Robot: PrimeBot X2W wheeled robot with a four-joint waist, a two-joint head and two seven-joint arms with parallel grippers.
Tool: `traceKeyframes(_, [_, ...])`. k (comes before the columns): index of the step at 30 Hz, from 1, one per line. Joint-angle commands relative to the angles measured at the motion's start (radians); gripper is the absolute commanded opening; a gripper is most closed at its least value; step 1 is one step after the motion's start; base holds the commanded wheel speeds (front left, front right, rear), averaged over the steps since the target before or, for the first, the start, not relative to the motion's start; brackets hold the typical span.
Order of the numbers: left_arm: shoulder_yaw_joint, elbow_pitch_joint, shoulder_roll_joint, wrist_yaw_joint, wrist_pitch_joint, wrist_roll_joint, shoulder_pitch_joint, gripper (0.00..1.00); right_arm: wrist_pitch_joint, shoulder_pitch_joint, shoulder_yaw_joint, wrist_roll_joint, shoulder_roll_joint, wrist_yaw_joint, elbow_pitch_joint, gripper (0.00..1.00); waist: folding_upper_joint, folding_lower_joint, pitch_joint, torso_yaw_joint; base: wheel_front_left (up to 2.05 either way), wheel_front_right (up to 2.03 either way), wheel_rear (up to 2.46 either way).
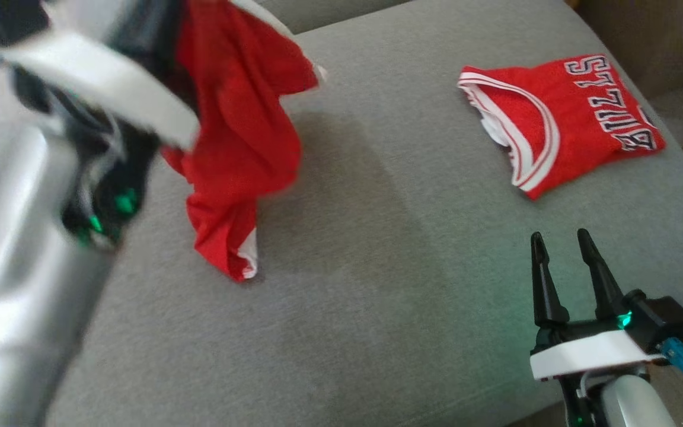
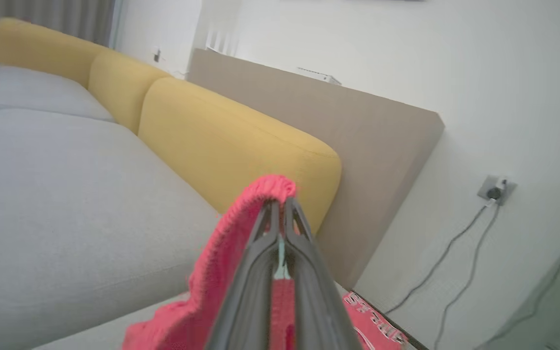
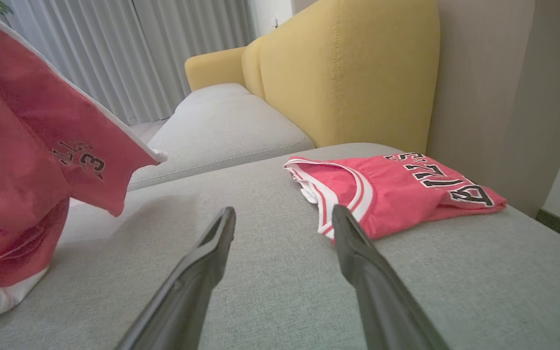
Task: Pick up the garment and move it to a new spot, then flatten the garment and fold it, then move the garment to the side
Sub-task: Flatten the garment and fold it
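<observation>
The left gripper (image 2: 280,204) is clenched on a fold of the red mesh garment with white trim (image 1: 241,136), its jaws pressed together and fabric draped over the tips. The garment hangs from it above the left part of the grey fabric sofa cushion (image 1: 377,308), and its white-edged lower hem appears to touch the cushion. In the right wrist view the hanging cloth carries dark printing that includes a "3". The smaller letters beside it are too blurred to read.

Near the cushion's far right corner a folded red jersey with white-striped neckline (image 1: 561,112) lies flat, with "BULLS" in black, white-outlined letters along its right edge. The right gripper (image 1: 559,237) hovers over the cushion's near right edge with its fingers spread wide, grasping nothing. It is near the jersey and well apart from the garment. Yellow upholstered backrests (image 2: 231,141) line the sofa's far edge.
</observation>
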Motion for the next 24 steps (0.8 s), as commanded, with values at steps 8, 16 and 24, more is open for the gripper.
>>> traceKeyframes(8, [-0.083,-0.353,0.092,0.025,0.023,-0.114,0.505,0.0,-0.011,0.004,0.005,-0.02,-0.006,0.007,-0.033,1.0,0.0,0.0,-0.019,0.093,0.0,0.0,0.0])
traceKeyframes(16, [-0.117,-0.308,0.187,0.06,-0.084,-0.14,0.904,0.0,-0.011,0.03,-0.017,-0.042,-0.006,0.007,-0.033,1.0,0.0,0.0,-0.042,0.198,0.0,0.0,0.0])
traceKeyframes(24, [-0.076,-0.128,0.181,0.024,-0.13,-0.199,0.952,0.0,-0.011,0.033,-0.008,-0.061,-0.006,0.007,-0.03,1.0,0.0,0.0,-0.051,0.264,0.0,0.0,0.0])
